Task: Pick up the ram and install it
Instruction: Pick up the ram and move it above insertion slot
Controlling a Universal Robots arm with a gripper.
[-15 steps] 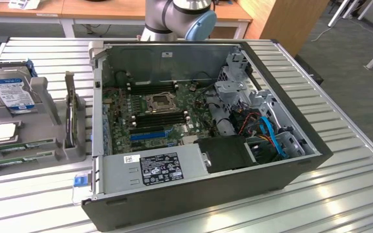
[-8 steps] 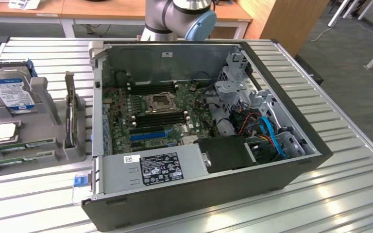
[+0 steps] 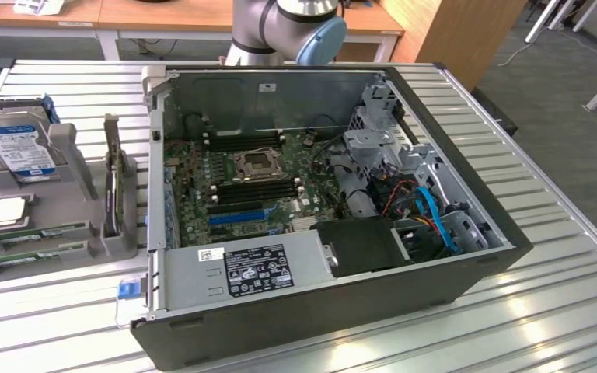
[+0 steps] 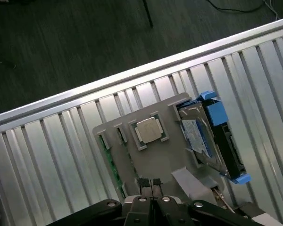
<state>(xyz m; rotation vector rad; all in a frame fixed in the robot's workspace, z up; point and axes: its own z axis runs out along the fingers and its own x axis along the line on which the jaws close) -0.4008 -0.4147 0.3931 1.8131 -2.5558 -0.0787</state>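
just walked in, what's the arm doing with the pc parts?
The arm's pincer is shut and empty, hanging over the gray parts tray beside the open computer case. The ram lies in the tray, next to the processor and hard drive. The motherboard's black slots look empty, so nothing is installed yet.

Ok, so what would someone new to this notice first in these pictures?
The open computer case, lying on its side in the middle of the exterior view with its green motherboard bared, draws the eye first. At the exterior view's left stands a grey holder with a blue-labelled hard drive, a square processor chip and the ram. In the wrist view the shut hand hovers above that holder, holding nothing.
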